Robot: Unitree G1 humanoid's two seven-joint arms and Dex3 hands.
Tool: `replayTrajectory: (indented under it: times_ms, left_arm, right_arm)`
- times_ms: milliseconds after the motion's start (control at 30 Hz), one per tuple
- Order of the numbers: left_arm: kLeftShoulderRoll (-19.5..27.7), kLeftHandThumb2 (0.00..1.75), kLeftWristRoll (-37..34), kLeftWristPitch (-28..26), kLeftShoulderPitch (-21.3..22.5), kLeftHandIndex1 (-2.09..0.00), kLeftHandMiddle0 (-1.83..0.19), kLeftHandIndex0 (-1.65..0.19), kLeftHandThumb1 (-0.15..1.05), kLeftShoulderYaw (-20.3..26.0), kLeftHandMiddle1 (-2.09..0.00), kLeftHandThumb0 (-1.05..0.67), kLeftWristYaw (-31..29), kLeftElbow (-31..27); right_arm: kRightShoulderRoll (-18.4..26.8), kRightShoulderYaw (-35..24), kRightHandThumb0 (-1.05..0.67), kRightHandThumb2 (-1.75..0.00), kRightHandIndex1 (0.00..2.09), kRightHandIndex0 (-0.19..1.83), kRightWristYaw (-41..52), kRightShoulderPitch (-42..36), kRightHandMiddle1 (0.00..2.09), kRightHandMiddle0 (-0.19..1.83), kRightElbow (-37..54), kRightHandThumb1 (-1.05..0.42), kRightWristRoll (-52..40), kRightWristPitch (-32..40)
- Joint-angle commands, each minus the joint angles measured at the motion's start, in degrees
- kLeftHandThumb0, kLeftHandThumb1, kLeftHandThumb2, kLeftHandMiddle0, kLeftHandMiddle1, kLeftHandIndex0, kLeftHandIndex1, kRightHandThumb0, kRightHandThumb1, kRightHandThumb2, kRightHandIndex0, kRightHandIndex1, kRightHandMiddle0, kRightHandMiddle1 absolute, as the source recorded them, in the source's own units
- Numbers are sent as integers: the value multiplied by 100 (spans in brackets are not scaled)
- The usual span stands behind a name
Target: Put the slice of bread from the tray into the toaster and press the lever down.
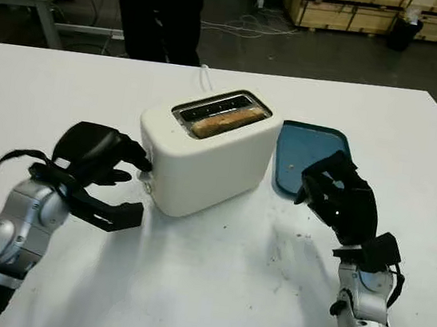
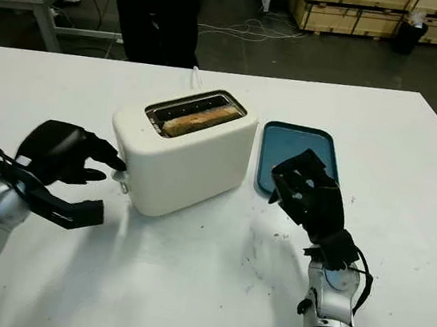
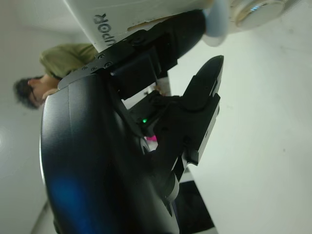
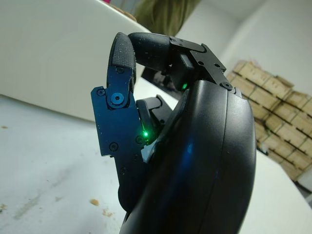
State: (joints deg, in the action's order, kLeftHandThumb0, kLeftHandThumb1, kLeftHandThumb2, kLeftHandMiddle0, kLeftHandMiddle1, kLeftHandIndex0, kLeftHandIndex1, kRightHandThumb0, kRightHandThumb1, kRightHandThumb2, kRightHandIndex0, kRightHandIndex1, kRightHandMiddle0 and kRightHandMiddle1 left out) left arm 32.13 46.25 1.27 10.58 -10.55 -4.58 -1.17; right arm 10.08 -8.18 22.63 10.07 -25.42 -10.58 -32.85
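Bread (image 1: 225, 122) sits in the toaster (image 1: 203, 157); the tray (image 1: 304, 155) lies bare. Left hand (image 1: 97, 168) fingertips touch the lever, gripping nothing. Right hand (image 1: 339, 199) curled, holding nothing.

Left hand (image 1: 109, 167) reaches forward, fingers extended; right hand (image 1: 339, 197) upright, fingers curled.

- A white desk (image 1: 210, 291) carries scattered crumbs (image 1: 280, 256).
- A person (image 1: 157, 6) in dark trousers stands behind it.
- Wooden crates (image 1: 360, 9) line the far wall.
- Cables (image 1: 248, 26) lie on the floor.
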Motion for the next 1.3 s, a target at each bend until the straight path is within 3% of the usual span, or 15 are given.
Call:
replayTrajectory:
  times_ms: [0,167,233,600,867,1267]
  left_arm:
    - [-540,1,465,-580,-482,-1,-107,-128,79,-919,-95,1,-242,1831]
    - [-987,0,490,-814,-704,0,-118,-114,86,-1322,-24,-4,-143,2475]
    - [-1079,0,491,-817,-724,0,-119,-112,86,-1385,-15,-5,-111,2590]
    - [-1103,0,351,-784,-757,-1,-124,-115,86,-1235,-9,-3,156,2517]
    - [-2037,4,83,-1189,-738,-1,-107,-97,92,-1456,0,0,218,3892]
    - [-2004,4,-159,-1031,-512,-3,-105,-96,92,-1665,-1,1,106,4287]
  right_arm:
    - [39,-42,-40,-34,175,82,40,-70,175,51,94,-92,-130,38]
    - [63,-50,-42,-34,175,82,72,-50,175,52,28,-92,-137,92]
    - [65,-32,-42,-34,175,81,90,-39,175,51,56,-92,-141,122]
    - [60,-9,-42,-34,175,81,32,-138,175,51,231,-92,-79,144]
    - [119,1,-40,-33,175,79,123,-199,175,49,181,-92,-86,221]
    - [50,25,-42,-33,175,81,146,-68,175,51,63,-92,-82,195]
